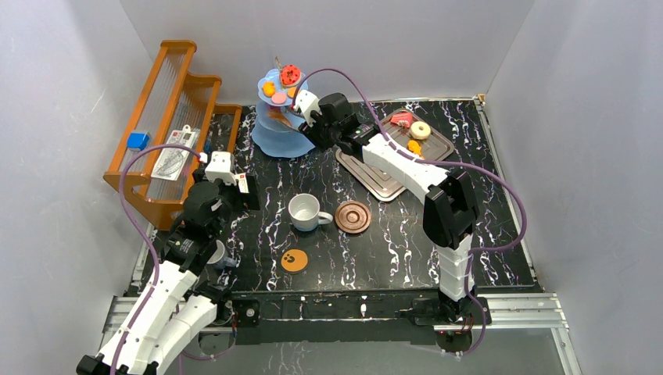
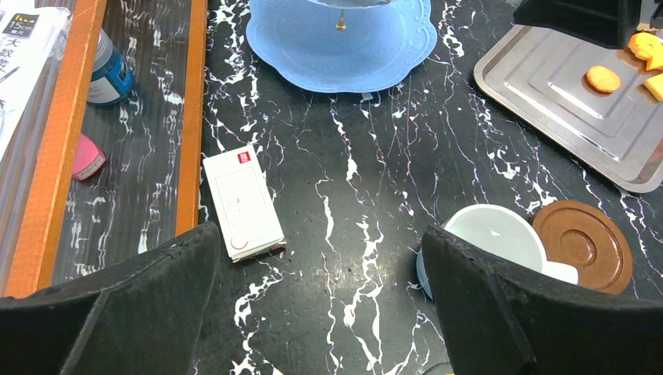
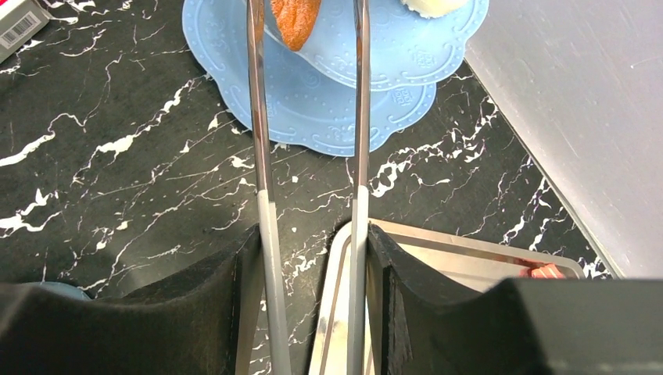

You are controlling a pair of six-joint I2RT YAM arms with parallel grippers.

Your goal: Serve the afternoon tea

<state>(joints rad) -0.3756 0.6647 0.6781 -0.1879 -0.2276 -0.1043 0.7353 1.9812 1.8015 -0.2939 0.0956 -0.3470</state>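
The light-blue three-tier stand [image 1: 277, 134] stands at the back, with a red pastry [image 1: 291, 75] on top and orange pastries [image 1: 268, 89] on a tier. My right gripper [image 1: 306, 109] is shut on metal tongs [image 3: 262, 156]. Their arms reach over the stand [image 3: 336, 109] with an orange pastry [image 3: 295, 19] between them. I cannot tell whether the tongs pinch it. My left gripper [image 2: 320, 297] is open and empty above the table. The white mug [image 1: 303, 211], brown saucer [image 1: 353, 216] and orange paw-print coaster [image 1: 294, 260] lie mid-table. The grey cup [image 1: 219, 254] is partly hidden by my left arm.
The silver tray [image 1: 375, 178] holds a pink pastry [image 1: 402, 119], a white donut [image 1: 421, 130] and an orange piece [image 1: 414, 146]. The orange wooden rack [image 1: 168, 117] lines the left side. A white box [image 2: 241, 201] lies beside it.
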